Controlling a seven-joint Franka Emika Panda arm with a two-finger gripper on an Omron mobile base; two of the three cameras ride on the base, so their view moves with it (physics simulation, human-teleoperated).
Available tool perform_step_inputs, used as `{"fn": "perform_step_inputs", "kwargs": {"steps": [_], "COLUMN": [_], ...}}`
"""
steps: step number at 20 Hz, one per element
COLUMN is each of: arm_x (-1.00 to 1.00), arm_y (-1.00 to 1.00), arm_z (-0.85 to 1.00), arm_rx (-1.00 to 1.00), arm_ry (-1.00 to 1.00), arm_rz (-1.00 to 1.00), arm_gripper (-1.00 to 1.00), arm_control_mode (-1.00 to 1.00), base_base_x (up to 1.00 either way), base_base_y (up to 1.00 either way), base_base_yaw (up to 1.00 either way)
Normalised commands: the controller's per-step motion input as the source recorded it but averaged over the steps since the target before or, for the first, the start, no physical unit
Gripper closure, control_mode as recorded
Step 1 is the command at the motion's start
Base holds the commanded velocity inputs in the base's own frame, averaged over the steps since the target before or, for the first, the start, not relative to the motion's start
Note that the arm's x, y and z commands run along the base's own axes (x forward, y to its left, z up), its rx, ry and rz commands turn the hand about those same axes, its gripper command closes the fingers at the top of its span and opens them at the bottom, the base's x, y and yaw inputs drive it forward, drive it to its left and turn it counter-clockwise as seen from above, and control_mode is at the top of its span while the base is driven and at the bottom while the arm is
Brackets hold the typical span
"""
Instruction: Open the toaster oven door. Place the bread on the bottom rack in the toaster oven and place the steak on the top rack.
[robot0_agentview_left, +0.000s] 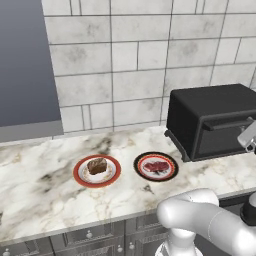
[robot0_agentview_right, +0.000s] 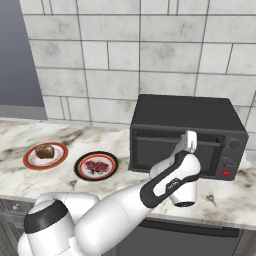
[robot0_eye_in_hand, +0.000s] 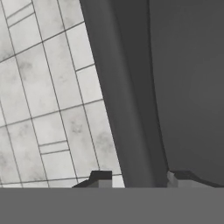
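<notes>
base views flank toaster oven (robot0_agentview_right: 187, 132); hand close.

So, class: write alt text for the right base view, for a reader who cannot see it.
A white robot arm reaches its gripper up to the bar handle of a closed black toaster oven door on a marble counter. Left of the oven sit bread on a red-rimmed plate and steak on a black-rimmed plate.
</notes>
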Motion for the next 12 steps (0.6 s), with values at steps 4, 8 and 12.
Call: {"fn": "perform_step_inputs", "kwargs": {"steps": [4, 8, 12], "arm_x": [0.05, 0.01, 0.12], "arm_y": [0.22, 0.28, 0.33], "arm_z": [0.38, 0.09, 0.04], "arm_rx": [0.00, -0.10, -0.21], "arm_ry": [0.01, 0.03, 0.14], "arm_rz": [0.00, 0.00, 0.00], "arm_gripper": [1.00, 1.00, 1.00], "arm_control_mode": [-1.00, -1.00, -1.00], "base_base_x": [0.00, 0.00, 0.00], "base_base_y": [0.00, 0.00, 0.00], "base_base_yaw": [0.00, 0.00, 0.00]}}
